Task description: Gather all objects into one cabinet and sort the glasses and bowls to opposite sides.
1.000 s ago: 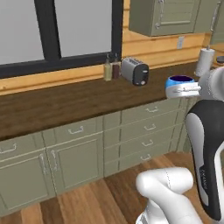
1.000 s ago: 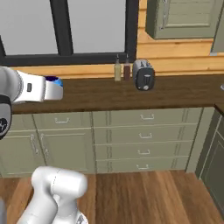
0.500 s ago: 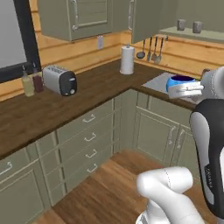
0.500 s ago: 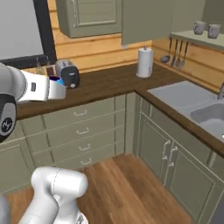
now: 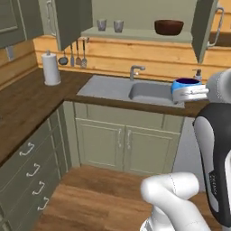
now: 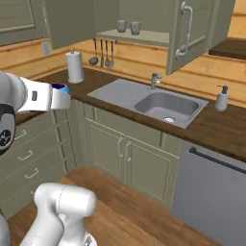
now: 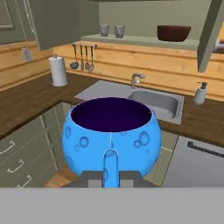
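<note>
From the left base view, we've got the blue cup carried out at the end of the arm, level with the sink. Above, the cabinet stands open with both glasses on the left of its shelf and the brown bowl on the right. So we'd guess the blue one belongs next to the glasses.

In the right base view, the open cabinet door juts out over the counter, and that's our worry: swing up carelessly and the cup clips it. The faucet and soap dispenser sit below the path too.

The hand view shows the gripper pinched shut on the cup's handle, one finger on each side. It's a thin grip, so a bump could tip it loose. The paper towel roll and hanging utensils are off left, out of the way.
</note>
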You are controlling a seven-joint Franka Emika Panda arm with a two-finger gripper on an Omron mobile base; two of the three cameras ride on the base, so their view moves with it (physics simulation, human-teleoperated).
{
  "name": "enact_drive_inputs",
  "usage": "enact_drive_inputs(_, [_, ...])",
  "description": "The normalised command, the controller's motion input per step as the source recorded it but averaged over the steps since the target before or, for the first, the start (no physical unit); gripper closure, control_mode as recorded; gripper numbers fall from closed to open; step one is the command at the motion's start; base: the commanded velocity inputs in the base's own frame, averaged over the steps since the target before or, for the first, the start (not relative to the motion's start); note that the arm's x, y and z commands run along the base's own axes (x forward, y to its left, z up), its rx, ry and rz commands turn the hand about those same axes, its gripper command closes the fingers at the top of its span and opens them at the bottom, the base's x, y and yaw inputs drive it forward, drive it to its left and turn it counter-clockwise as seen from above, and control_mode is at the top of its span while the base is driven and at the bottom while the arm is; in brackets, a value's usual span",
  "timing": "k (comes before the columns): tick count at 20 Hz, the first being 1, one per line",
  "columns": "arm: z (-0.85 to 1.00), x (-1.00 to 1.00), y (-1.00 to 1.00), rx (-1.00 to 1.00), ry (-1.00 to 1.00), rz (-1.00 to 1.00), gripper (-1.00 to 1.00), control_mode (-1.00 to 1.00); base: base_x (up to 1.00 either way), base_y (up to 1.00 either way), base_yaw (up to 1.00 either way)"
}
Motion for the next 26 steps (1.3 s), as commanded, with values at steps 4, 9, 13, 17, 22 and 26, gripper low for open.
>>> enact_drive_inputs(4, [0.0, 0.0, 0.0, 0.0, 0.0, 0.0, 1.0, 1.0, 0.6, 0.36, -0.59])
enact_drive_inputs(9, [0.0, 0.0, 0.0, 0.0, 0.0, 0.0, 1.0, 1.0, 0.5, 0.81, -0.33])
enact_drive_inputs(13, [0.0, 0.0, 0.0, 0.0, 0.0, 0.0, 1.0, 1.0, 0.47, 0.9, -0.25])
enact_drive_inputs(17, [0.0, 0.0, 0.0, 0.0, 0.0, 0.0, 1.0, 1.0, 0.43, 0.54, -0.24])
enact_drive_inputs(22, [0.0, 0.0, 0.0, 0.0, 0.0, 0.0, 1.0, 1.0, 0.4, 0.23, -0.36])
enact_drive_inputs(26, [0.0, 0.0, 0.0, 0.0, 0.0, 0.0, 1.0, 1.0, 0.53, 0.31, -0.24])
